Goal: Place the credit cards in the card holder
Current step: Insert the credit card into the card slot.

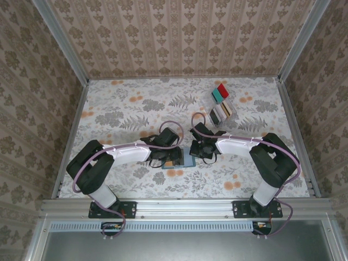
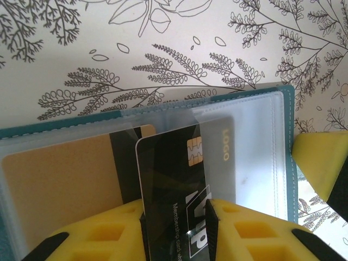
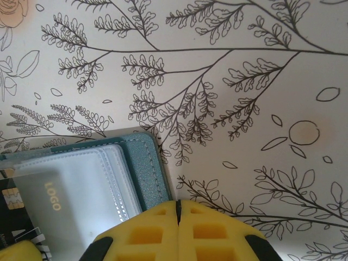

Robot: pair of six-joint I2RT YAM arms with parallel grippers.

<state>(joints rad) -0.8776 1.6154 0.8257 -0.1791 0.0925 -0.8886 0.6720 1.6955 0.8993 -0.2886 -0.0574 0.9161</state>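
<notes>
The card holder [image 2: 255, 147] lies open on the table, teal outside with clear sleeves inside. My left gripper [image 2: 176, 209] is partly open around a black credit card [image 2: 163, 168] with a gold chip. The card's far end sits partly under a clear sleeve. A tan credit card [image 2: 60, 179] lies in the sleeve to the left. My right gripper [image 3: 178, 209] is shut, with nothing between its fingers, and its tips rest at the card holder's [image 3: 144, 163] teal right edge. From above, both grippers [image 1: 173, 157] [image 1: 199, 151] meet over the card holder [image 1: 187, 159].
A clear tray [image 1: 222, 106] with red and teal pieces and several upright cards stands at the back right. The floral tablecloth [image 1: 125, 109] spreads out on all sides. Patterned walls enclose the table.
</notes>
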